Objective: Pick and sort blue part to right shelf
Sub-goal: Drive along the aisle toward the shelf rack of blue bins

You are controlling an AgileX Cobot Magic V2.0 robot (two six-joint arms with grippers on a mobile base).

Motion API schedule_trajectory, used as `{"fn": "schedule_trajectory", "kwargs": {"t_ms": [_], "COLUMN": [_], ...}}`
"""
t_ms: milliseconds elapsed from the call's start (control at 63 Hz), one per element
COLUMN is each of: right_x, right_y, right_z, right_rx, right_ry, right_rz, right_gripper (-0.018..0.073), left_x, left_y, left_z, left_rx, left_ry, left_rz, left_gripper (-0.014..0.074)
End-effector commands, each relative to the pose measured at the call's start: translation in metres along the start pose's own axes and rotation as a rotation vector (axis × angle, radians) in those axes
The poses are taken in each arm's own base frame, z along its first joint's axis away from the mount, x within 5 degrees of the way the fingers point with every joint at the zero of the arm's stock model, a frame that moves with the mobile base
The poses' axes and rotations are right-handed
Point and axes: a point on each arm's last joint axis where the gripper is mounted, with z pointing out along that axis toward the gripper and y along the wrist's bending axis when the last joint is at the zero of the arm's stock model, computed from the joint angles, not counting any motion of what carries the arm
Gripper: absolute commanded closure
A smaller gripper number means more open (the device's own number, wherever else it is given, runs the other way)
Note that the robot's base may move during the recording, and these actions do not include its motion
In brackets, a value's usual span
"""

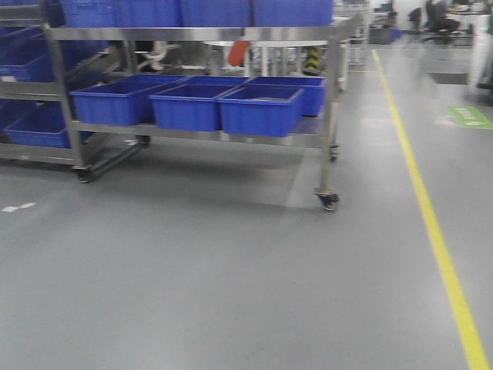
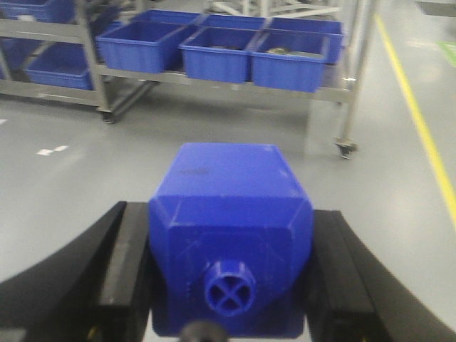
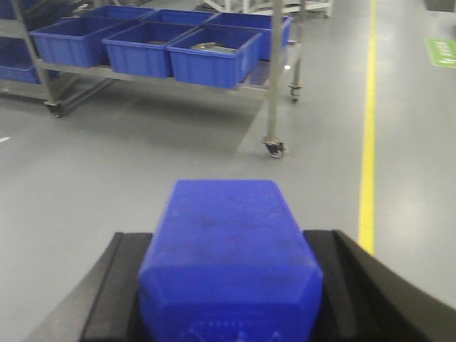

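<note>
My left gripper (image 2: 229, 274) is shut on a blue part (image 2: 229, 214), a blocky piece with a round crossed boss on its near face, held above the grey floor. My right gripper (image 3: 229, 285) is shut on a second blue part (image 3: 228, 242), a plain blocky piece, also held above the floor. The steel shelf cart (image 1: 231, 35) stands ahead to the left with several blue bins (image 1: 258, 108) on its lower deck; the bins also show in the left wrist view (image 2: 288, 60) and the right wrist view (image 3: 214, 57). Neither gripper shows in the front view.
A yellow floor line (image 1: 431, 223) runs along the right. The cart's castor (image 1: 327, 200) sits at its near right corner. A second rack (image 1: 31, 92) with blue bins stands at the far left. A green floor mark (image 1: 470, 117) lies beyond the line.
</note>
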Motion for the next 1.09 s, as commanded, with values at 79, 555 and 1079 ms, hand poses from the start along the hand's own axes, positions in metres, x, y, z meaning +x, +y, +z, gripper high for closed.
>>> {"fn": "schedule_trajectory", "kwargs": {"t_ms": [79,555,1079], "right_x": [-0.0179,-0.0179,-0.0179], "right_y": [0.0009,0.0009,0.0009], "right_z": [-0.0038,-0.0038,-0.0038], "right_rx": [-0.004,-0.004,-0.004], "right_ry": [-0.12,-0.12,-0.12], "right_rz": [-0.016,-0.016,-0.016], "right_gripper": [0.0159,0.0159,0.0159], "left_x": [-0.0174,-0.0174,-0.0174], "left_y": [0.0004,0.0004,0.0004], "left_z": [-0.0033,-0.0033,-0.0033], "left_rx": [-0.005,-0.005,-0.005], "left_ry": [-0.117,-0.117,-0.117], "left_rz": [-0.002,-0.002,-0.002], "left_gripper": [0.0304,0.0304,0.0304]}}
